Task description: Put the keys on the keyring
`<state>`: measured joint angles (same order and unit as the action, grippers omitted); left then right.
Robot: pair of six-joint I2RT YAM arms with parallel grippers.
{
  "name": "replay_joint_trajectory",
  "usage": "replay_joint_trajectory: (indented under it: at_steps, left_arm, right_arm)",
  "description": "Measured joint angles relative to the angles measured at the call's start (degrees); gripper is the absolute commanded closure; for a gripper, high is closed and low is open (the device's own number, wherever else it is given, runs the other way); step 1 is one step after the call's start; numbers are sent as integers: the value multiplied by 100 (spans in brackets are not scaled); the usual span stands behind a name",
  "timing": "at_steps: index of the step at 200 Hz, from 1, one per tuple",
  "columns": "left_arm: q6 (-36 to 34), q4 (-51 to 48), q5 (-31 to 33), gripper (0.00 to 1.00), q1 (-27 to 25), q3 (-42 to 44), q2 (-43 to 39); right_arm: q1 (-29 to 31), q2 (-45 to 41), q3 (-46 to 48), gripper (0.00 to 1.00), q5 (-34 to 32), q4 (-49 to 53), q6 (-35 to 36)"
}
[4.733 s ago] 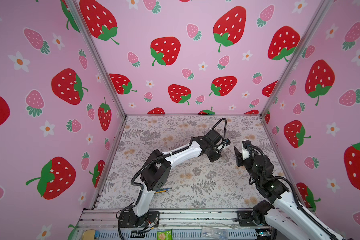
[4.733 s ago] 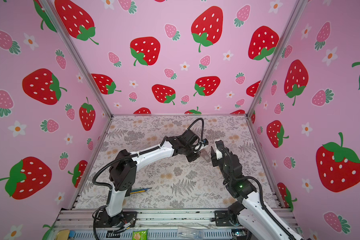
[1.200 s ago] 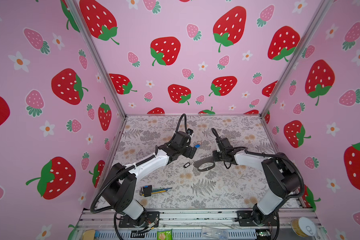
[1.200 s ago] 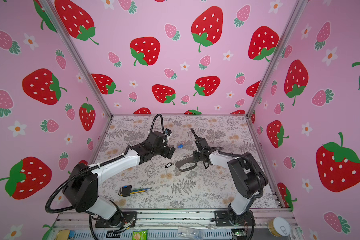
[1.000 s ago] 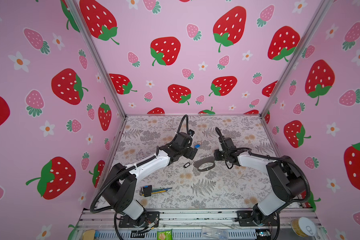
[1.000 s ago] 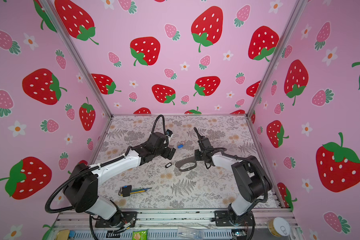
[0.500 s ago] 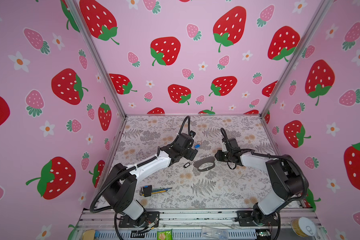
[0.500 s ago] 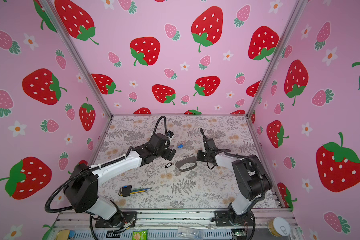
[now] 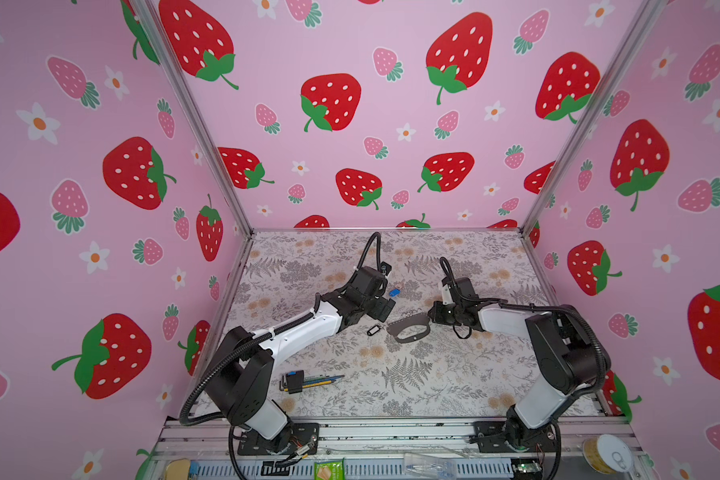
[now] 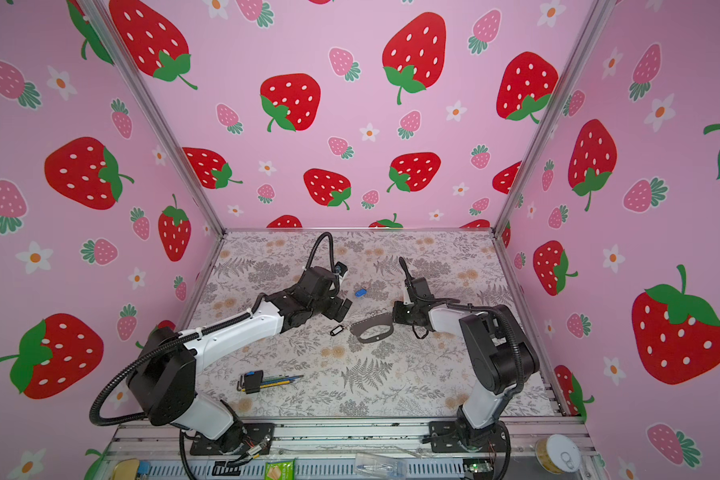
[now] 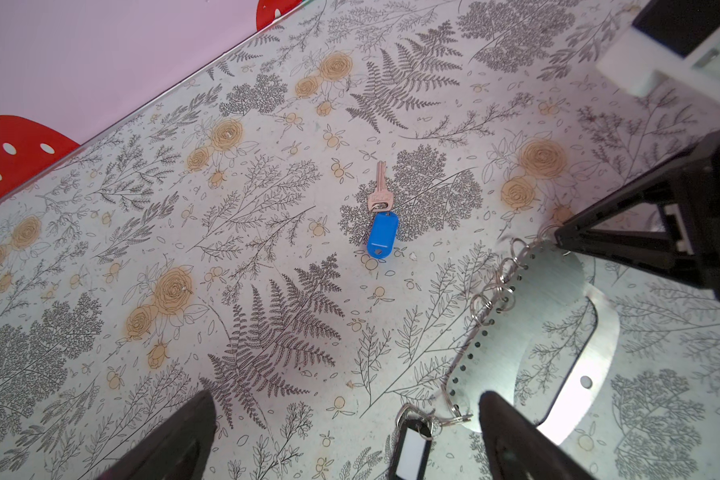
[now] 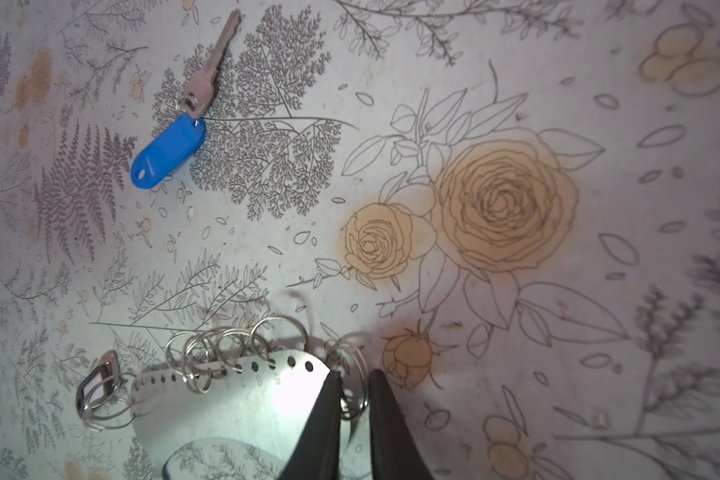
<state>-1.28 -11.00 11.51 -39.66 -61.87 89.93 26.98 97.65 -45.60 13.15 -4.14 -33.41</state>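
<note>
My left end effector (image 11: pixel 346 403) is wide open. The blue key (image 11: pixel 380 216) lies on the bench (image 11: pixel 142 216) straight ahead of it, pointing away. My right end effector (image 12: pixel 355 374) is almost closed at the end of the keyring (image 12: pixel 246 399). I can't tell if it holds it.

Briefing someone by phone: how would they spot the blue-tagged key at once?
On the floral table, find the flat keyring near the middle. Beyond it, farther back, a key lies alone. Its tag is solid blue; the other key's tag, by the keyring, is black-rimmed white.
</note>
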Motion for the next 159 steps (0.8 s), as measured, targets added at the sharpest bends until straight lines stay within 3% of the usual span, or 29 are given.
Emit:
replay_joint_trajectory:
  at_steps: [159]
  left_arm:
    - [-2,-17,-13,3,-11,-59,52]
  right_arm:
    - [0,-151,-13,93,-74,33,201]
